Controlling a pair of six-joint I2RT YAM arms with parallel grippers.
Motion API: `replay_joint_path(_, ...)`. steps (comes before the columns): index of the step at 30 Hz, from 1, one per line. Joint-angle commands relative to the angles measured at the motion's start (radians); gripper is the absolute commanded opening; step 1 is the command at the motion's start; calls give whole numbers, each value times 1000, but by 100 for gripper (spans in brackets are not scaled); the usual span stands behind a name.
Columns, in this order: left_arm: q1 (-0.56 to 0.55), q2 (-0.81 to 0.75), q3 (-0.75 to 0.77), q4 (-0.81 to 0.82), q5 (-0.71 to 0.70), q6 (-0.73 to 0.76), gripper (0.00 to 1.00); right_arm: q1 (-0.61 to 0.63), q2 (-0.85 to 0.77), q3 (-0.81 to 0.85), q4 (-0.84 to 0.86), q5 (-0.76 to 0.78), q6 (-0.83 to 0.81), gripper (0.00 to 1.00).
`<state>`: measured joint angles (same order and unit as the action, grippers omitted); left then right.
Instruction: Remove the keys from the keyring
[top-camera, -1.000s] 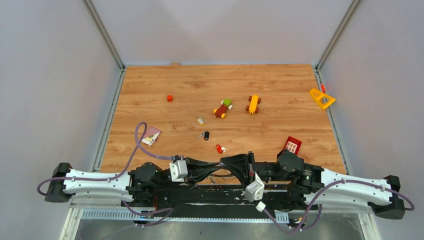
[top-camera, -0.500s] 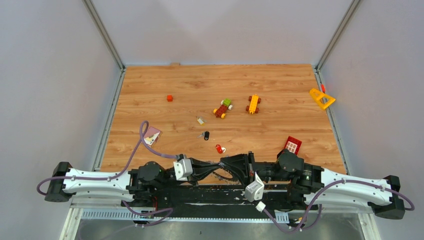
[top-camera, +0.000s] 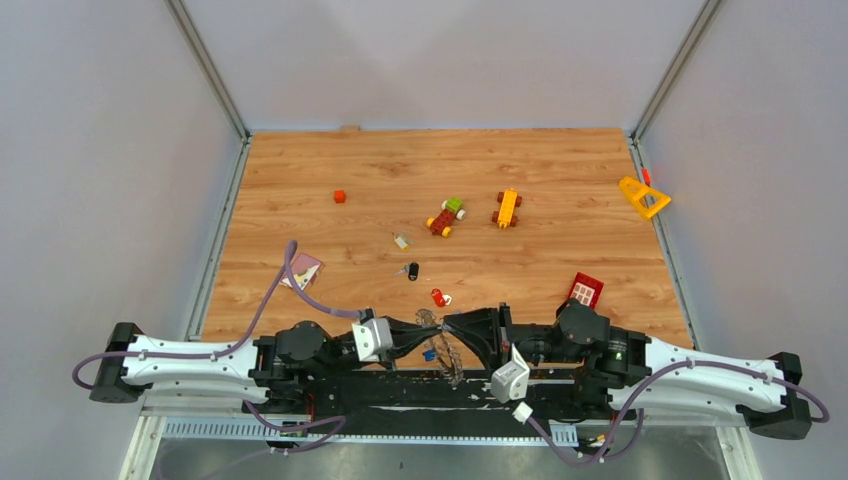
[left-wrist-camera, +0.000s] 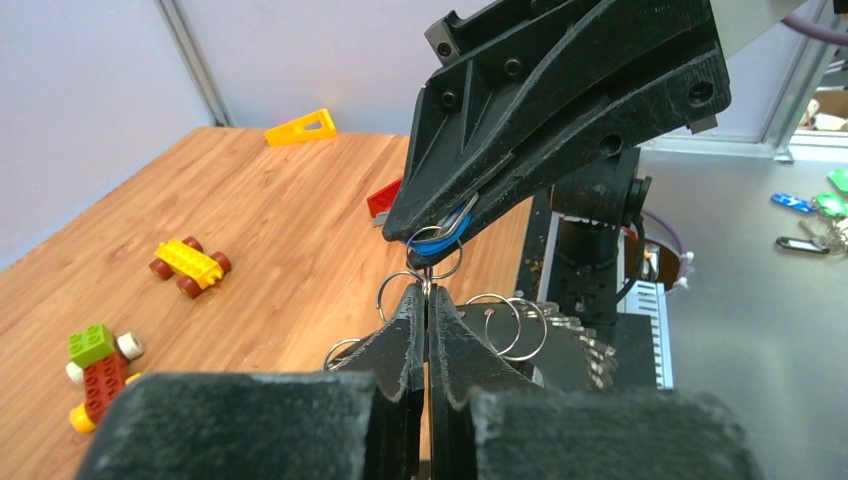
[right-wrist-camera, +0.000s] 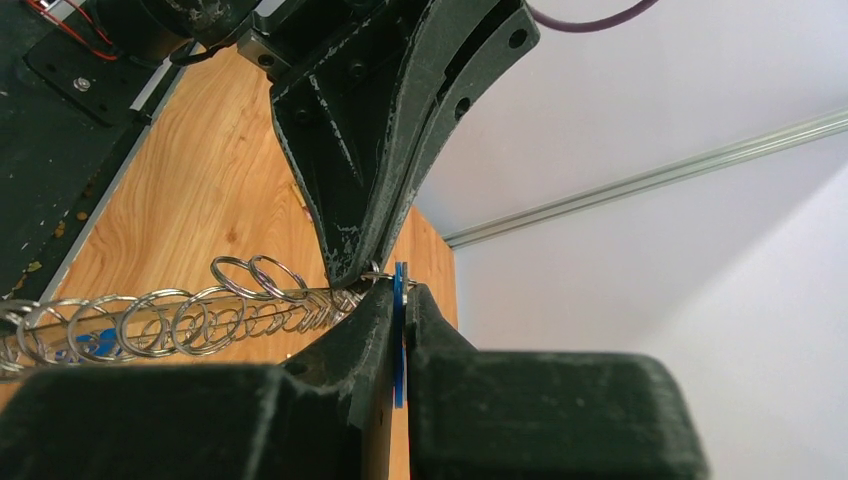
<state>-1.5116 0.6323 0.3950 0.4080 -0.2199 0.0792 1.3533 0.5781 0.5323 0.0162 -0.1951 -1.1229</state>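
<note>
The only surface that might carry print is a pale pink card (top-camera: 303, 271) on the left of the table (top-camera: 560, 160), and it is too small to read.

Three loose keys lie mid-table, one black-headed (top-camera: 412, 270), one red-headed (top-camera: 440, 297) and one pale (top-camera: 402, 240). Around them are two toy cars, one red and green (top-camera: 446, 217) and one yellow (top-camera: 507, 208). There are also one small red cube (top-camera: 339, 197), one red window block (top-camera: 585, 291) and one yellow triangle (top-camera: 644, 197) at the far right edge.

The left arm (top-camera: 190, 360) and the right arm (top-camera: 700, 372) are both folded low along the near edge, and their wrists turn inward so the jaws meet tip to tip between the bases. The keyring (right-wrist-camera: 160, 320) hangs there off the table, tilted, and a row of small wire loops strung along it reaches toward the meeting point. The left jaws are clenched tight, pinching a thin wire loop at the end of the keyring. The right jaws are clamped on the flat head of a blue key (right-wrist-camera: 400, 290) that sits at that same loop. A second blue bit (right-wrist-camera: 95, 340) shows among the loops farther along.
</note>
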Motion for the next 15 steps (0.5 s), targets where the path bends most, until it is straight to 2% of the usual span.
replay_joint_path(1,1,0,52,-62,-57,57,0,1,-36,52,20,14,47,0)
replay_joint_path(9,1,-53,-1,6,-90,99,0,0,-58,51,-50,55,140,0)
replay_joint_path(15,1,-83,-22,27,-58,127,0,1,-40,52,-72,75,217,0)
